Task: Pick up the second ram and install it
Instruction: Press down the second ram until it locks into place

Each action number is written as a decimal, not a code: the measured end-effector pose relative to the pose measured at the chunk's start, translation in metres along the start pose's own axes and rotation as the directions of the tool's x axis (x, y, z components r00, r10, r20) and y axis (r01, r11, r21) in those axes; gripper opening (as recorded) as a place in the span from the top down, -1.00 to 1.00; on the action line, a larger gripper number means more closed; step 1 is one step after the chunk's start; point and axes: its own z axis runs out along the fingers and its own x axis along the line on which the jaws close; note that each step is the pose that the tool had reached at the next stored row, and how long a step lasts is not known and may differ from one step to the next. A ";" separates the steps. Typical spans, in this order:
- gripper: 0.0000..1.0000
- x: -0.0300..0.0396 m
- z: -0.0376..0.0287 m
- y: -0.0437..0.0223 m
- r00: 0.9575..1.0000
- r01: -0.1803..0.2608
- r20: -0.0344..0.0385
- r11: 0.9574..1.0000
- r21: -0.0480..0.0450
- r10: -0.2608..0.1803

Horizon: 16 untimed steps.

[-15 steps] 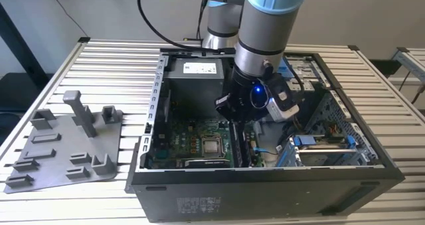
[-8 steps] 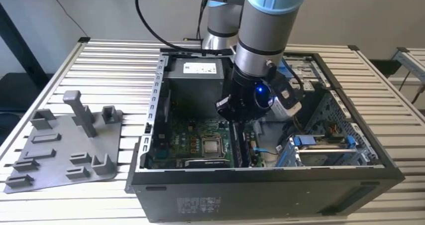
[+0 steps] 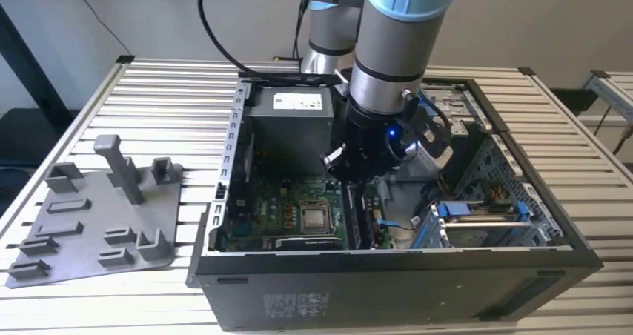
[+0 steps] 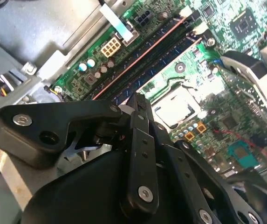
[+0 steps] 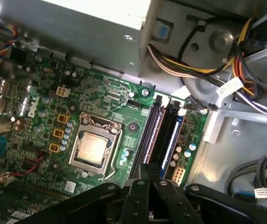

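Note:
My gripper (image 3: pixel 348 173) is low inside the open computer case (image 3: pixel 222 224), just above the motherboard's memory slots (image 5: pixel 163 133). In both wrist views its black fingers (image 4: pixel 138 105) are pressed together over the near end of those slots (image 4: pixel 145 58). A long dark stick with a brownish edge (image 5: pixel 153 133) stands in one slot. Beside it runs a second dark strip in a blue-edged slot (image 5: pixel 171 135). I cannot tell which of them is the second ram, or whether anything thin is pinched between the fingers. The fingertips (image 5: pixel 145 169) hide that end of the slots.
The processor socket (image 5: pixel 94 147) lies beside the slots. The power supply (image 3: pixel 287 116) and its bundled cables (image 5: pixel 194 65) sit at the back, and a drive cage (image 3: pixel 485 220) is at the exterior view's right. A grey tray with upright pegs (image 3: pixel 99 216) rests on the slatted table outside the case.

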 end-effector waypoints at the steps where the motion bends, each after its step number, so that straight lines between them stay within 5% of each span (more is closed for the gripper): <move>1: 0.79 0.0000 0.0000 0.0000 1.000 0.014 0.000 1.000 0.000 -0.014; 10: 0.79 0.0001 0.0000 0.0000 0.997 0.077 0.000 0.997 0.000 -0.077; 16: 0.79 0.0001 -0.0001 0.0000 0.983 0.183 0.000 0.983 0.001 -0.183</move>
